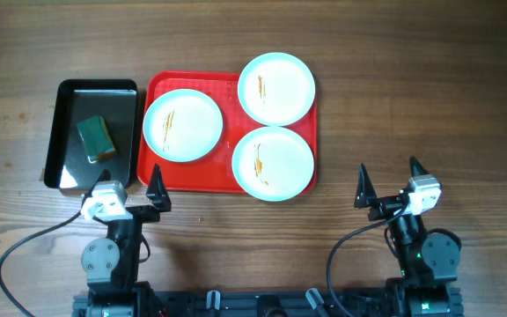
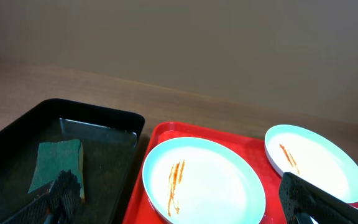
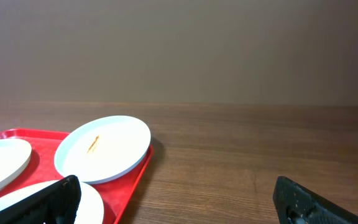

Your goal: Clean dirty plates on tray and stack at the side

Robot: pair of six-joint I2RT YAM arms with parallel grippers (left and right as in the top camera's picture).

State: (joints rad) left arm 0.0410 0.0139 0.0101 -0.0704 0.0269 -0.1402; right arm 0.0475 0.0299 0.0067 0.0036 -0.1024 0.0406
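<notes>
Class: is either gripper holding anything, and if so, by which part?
Nothing is held: the left gripper and the right gripper both stand open and empty.

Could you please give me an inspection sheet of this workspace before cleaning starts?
Surface: wooden table, dark grain.
Job's things: red tray holds the left plate, far right plate and near right plate, each smeared orange-brown.
Clutter: black tray left of the red one, green sponge inside.
Grippers: left gripper and right gripper open, empty.
Cables: left cable and right cable, black, loop beside the arm bases.
Surroundings: plain wall beyond the table.
</notes>
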